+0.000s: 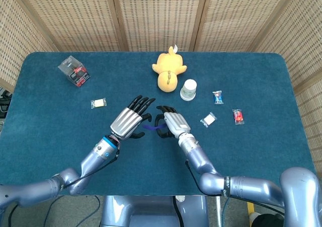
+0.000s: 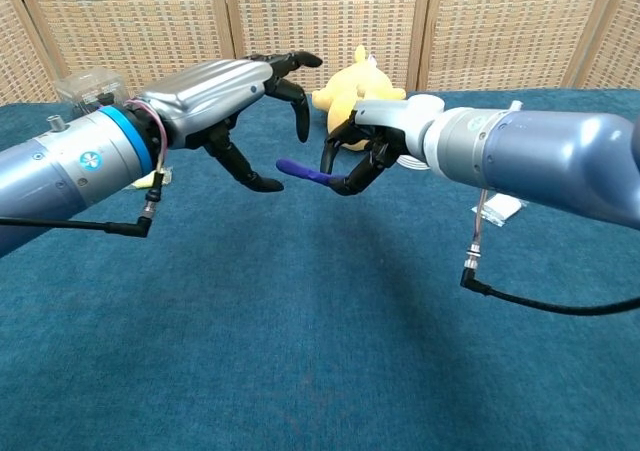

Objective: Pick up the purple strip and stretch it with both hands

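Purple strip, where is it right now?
The purple strip is up off the table near the middle, held by the right robot hand, its free end poking toward the open left robot hand, in front of the yellow plush toy.

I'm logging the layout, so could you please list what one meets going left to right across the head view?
Clear box → yellow packet → left hand → purple strip → right hand → white cup → white packet → blue candy → red candy.

Robot test room: blue-carpeted counter [image 1: 60,136] ringed by woven screens [image 1: 156,15], strewn with unrelated props — plush toy [image 1: 169,71], cup [image 1: 188,90], boxed item [image 1: 74,71], wrapped sweets [image 1: 218,97].
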Tool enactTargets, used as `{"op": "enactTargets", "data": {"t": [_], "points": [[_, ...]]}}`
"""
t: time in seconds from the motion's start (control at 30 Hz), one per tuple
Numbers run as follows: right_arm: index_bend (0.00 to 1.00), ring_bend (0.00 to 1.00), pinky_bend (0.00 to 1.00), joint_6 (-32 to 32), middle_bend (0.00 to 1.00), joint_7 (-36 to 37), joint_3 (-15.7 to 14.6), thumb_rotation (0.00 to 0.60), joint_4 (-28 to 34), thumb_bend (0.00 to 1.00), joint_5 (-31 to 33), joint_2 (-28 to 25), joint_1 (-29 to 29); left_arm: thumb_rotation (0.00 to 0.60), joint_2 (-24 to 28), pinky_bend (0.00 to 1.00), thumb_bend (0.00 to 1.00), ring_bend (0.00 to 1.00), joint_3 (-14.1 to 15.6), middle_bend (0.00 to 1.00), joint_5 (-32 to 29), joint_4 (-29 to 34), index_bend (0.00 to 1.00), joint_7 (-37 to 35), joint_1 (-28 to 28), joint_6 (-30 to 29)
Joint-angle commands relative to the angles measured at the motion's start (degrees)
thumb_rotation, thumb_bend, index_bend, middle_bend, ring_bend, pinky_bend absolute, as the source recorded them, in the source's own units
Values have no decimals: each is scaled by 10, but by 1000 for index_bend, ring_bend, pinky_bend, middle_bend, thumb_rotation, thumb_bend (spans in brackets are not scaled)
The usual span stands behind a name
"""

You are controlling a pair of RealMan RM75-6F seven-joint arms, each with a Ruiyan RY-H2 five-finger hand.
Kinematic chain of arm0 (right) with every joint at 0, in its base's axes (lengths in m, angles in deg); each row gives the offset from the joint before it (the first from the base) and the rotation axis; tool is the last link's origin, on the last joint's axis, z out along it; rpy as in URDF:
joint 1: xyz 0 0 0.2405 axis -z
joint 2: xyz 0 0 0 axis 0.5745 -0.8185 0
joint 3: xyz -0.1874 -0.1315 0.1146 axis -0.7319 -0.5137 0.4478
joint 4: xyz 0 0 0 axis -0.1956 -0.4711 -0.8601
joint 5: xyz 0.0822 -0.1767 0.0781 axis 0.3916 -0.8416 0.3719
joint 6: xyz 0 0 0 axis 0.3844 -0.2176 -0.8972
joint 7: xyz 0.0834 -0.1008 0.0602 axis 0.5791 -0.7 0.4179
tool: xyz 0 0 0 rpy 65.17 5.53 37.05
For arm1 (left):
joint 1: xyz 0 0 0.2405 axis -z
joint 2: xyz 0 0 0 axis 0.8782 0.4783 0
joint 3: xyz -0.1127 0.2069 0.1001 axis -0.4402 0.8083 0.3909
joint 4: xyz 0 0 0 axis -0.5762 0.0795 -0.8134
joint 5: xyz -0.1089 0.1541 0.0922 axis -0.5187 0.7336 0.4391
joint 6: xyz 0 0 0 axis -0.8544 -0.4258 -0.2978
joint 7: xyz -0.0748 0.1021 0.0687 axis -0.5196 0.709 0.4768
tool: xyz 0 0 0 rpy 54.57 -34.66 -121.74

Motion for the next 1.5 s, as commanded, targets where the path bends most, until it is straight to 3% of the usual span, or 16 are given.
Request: {"op": "enactTargets", "data": {"t": [0.03, 0.77, 1.23, 1.5], "points": [[631, 0, 0, 0, 169, 2, -2, 600, 1, 602, -1, 0, 0, 600, -14, 0, 206, 0, -1, 0, -5, -9, 479, 6, 7, -7], [633, 0, 0, 4, 169, 22, -12, 600, -1, 604, -6, -5, -1, 600, -29, 0, 339, 0, 19, 0, -31, -24, 540, 19, 14, -15], [633, 0, 0, 11, 169, 38, -18, 600, -7, 603, -15, -8, 3, 600, -43, 0, 341, 0, 24, 0, -42, -42, 555, 19, 21, -14], [634, 0, 0, 15, 169, 46, -20, 600, -8, 604, -21, -10, 5, 600, -47, 0, 396, 0, 26, 0, -47, -45, 559, 22, 25, -10]]}}
